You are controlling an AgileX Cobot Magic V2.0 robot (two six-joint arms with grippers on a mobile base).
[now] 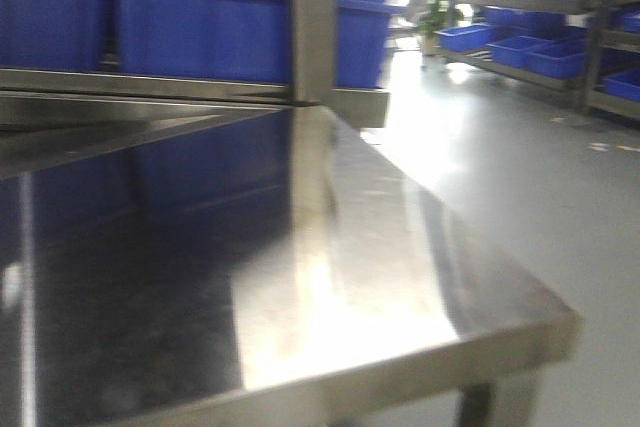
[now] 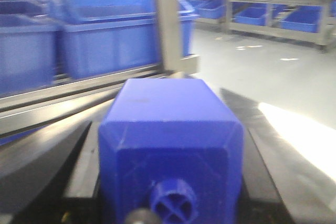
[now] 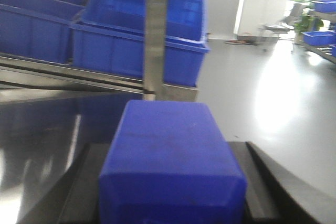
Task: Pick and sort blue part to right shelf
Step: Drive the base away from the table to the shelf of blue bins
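— Blue part fills the left wrist view, held in the left jaws. Dark fingers lie flat on both side walls, so the jaws look closed on it.

— And the right arm?

— Same picture there. Other part sits between the right jaws, which look closed on its flanks. Both parts hang over the steel bench, short of the shelf and its bins straight ahead. The front view shows neither part.

— How will these handle?

— I'd call them moulded plastic, stiff and probably hollow, so light for their bulk. They won't give under the squeeze. The faces look smooth, though, and could slide in the grip if an arm swings hard.

— Best place to hold?

— The broad flat sides, where the jaws sit now. The near end on the left one is blunt, with a small hollow round boss, which makes a poor purchase, so I'd keep off it. The pictures are blurred, so I can't tell how deep either part is seated.
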